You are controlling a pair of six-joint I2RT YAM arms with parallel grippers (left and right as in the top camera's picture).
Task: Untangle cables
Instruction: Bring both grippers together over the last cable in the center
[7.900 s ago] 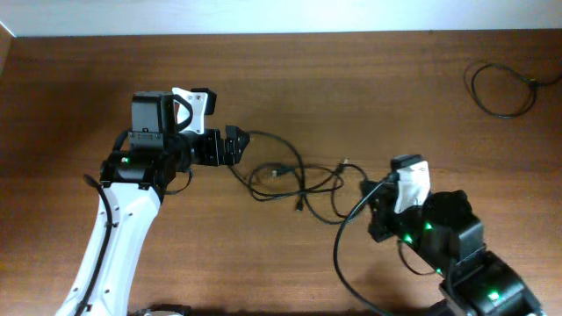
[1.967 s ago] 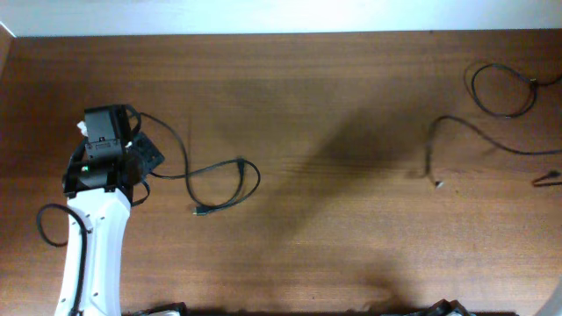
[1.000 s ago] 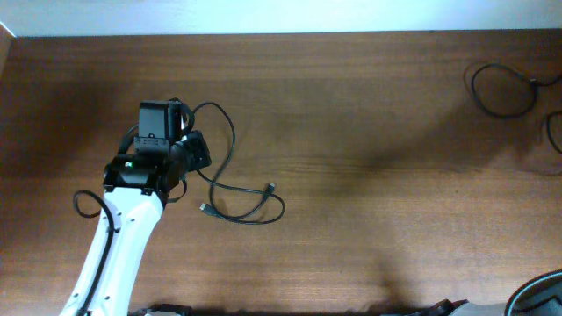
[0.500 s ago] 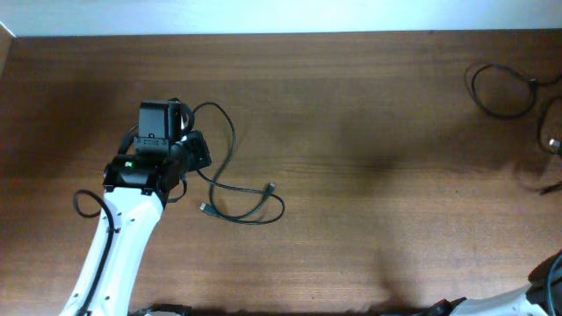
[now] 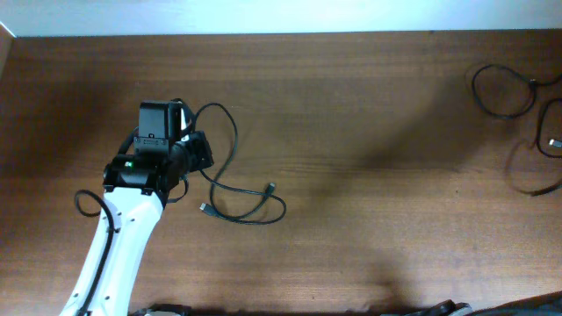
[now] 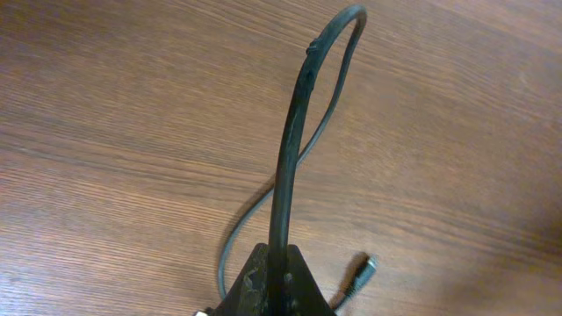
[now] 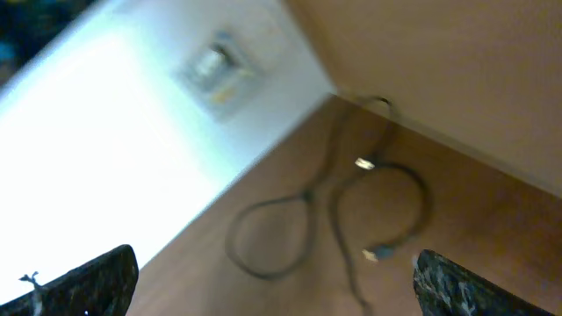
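The left gripper (image 5: pixel 202 155) is clenched on one cable (image 6: pixel 288 167), which arches up out of it and trails beside it on the tabletop (image 5: pixel 351 228). The right gripper (image 7: pixel 272 268) gapes empty. I'd lower this one gently and leave it slack, well apart from the other cables (image 5: pixel 475 85).

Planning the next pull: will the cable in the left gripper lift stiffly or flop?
Likely floppy overall: the cable lies in loose curls on the table. Over short lengths it seems springy, since it arches up unsupported from the left gripper. Thin and probably light, so its plug ends would likely trail.
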